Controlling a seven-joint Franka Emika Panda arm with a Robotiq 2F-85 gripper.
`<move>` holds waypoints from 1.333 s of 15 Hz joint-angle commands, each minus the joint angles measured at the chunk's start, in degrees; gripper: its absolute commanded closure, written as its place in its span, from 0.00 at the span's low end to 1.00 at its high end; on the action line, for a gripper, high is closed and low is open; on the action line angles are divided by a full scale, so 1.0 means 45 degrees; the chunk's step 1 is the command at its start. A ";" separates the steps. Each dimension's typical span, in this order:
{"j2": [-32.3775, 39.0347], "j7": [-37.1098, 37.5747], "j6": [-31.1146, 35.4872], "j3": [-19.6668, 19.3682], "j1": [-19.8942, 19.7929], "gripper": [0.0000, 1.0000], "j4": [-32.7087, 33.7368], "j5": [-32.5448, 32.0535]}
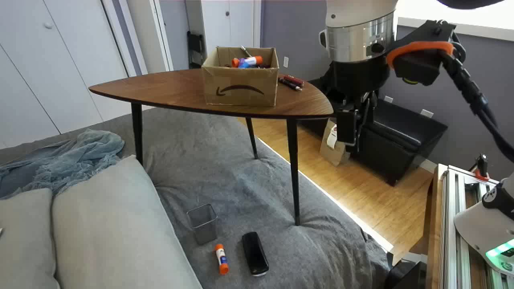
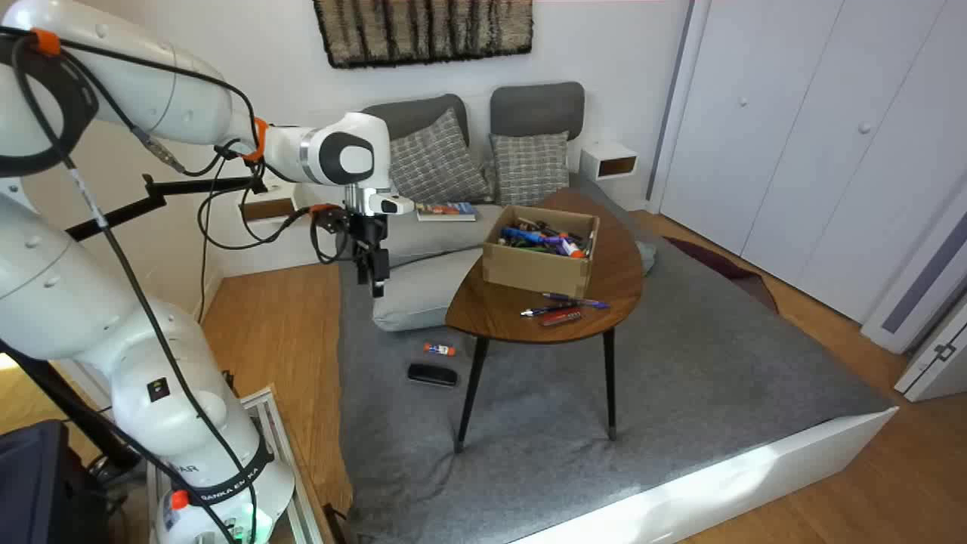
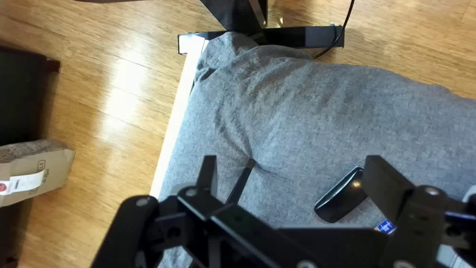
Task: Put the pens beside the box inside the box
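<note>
The tan cardboard box [image 1: 240, 86] stands open-topped on the wooden table [image 1: 168, 86] and holds many pens and glue sticks; it also shows in an exterior view [image 2: 521, 268]. Several pens lie on the table beside it: a dark pen [image 1: 290, 84] and a red one [image 1: 294, 80]. An exterior view shows a dark pen with a silver tip [image 2: 545, 310], a blue-purple pen [image 2: 577, 301] and a red one [image 2: 560, 317]. My gripper [image 3: 292, 163] is open and empty, pointing down off the table's edge, apart from the pens; it shows in both exterior views [image 1: 351, 128] [image 2: 375, 276]. Pens and box are out of the wrist view.
On the grey mattress below lie a black case [image 1: 255, 253], an orange-capped glue stick [image 1: 221, 259] and a wire mesh cup [image 1: 202, 223]. Grey cushions [image 1: 120, 224] lie alongside. Table legs [image 1: 294, 172] rise from the mattress. A paper bag [image 1: 332, 146] and black ottoman [image 1: 395, 136] stand on the floor.
</note>
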 commanded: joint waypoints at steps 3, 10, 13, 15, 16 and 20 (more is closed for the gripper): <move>0.0043 0.0090 -0.0030 -0.0372 0.0387 0.00 0.0019 -0.0103; 0.0330 0.0661 0.0278 -0.0664 -0.0051 0.00 0.0382 -0.0547; 0.0717 0.1018 0.0833 -0.1321 -0.0663 0.00 0.0817 -0.1742; 0.1094 0.1182 0.1588 -0.1821 -0.1068 0.00 0.1130 -0.2345; 0.1330 0.1288 0.1937 -0.2048 -0.1255 0.00 0.1307 -0.2594; 0.2120 0.0488 0.2986 -0.3217 -0.1697 0.00 0.2136 -0.2257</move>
